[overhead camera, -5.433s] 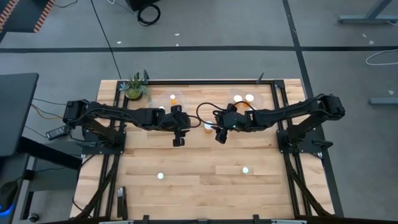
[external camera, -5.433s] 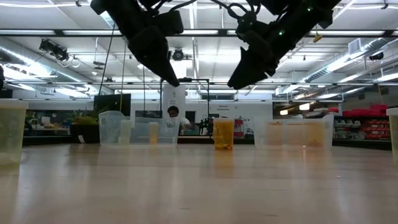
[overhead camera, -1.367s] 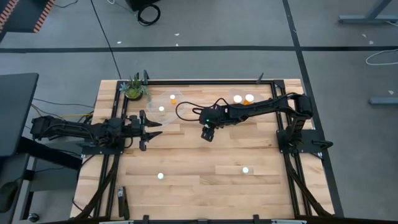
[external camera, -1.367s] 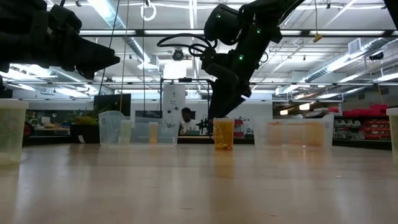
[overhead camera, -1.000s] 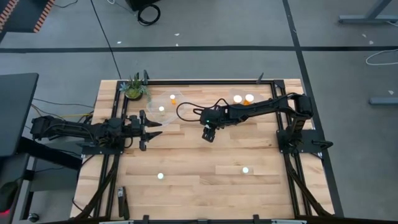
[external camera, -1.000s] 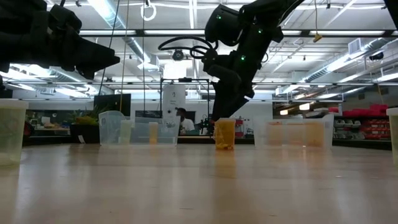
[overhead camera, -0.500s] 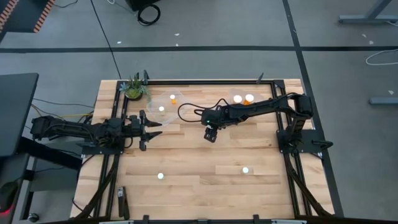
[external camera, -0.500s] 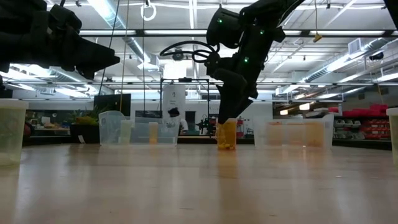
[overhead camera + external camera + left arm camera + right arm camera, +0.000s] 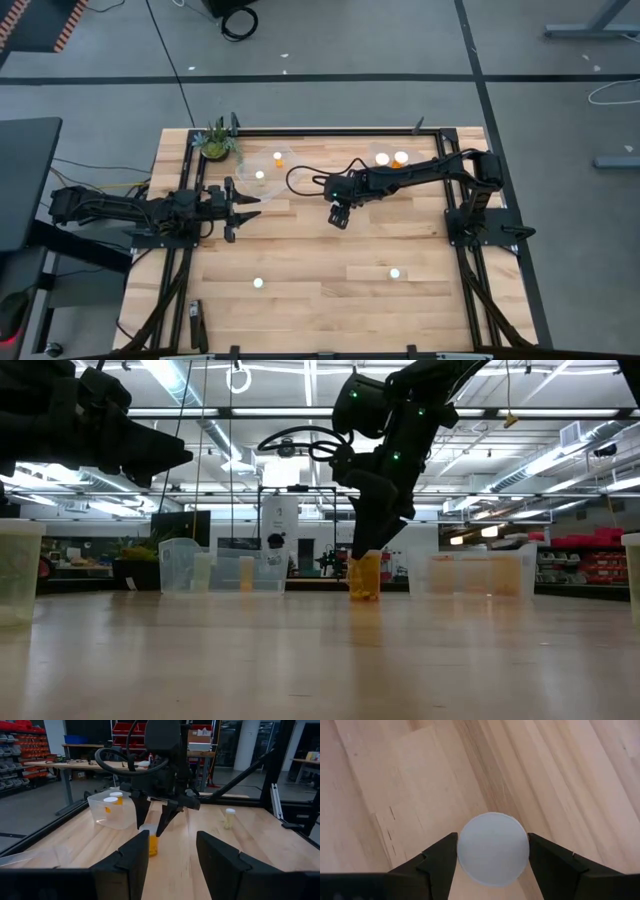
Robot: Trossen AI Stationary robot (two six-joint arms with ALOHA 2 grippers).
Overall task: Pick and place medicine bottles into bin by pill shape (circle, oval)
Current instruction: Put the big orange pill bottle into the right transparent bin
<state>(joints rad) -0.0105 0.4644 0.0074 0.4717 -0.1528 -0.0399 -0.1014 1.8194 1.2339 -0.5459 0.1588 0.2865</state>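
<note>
Bottle upright, directly beneath the claw: that is the relation the coming grasp turns on. The medicine bottle [image 9: 149, 840] stands on the wooden table [image 9: 300, 300] with its long axis vertical, a short way from the clear bin [image 9: 113, 809] that already holds two capped bottles. The right gripper [image 9: 492, 851] points straight down over it, one finger on each side of the round white cap [image 9: 493, 848], pads at the cap's edge; I judge them closing in rather than firmly clamped. The right arm reaches low and stretched out from its base. The left gripper [image 9: 170, 852] is well apart from the bottle, pointing sideways well above the table, fingers spread and empty.
</note>
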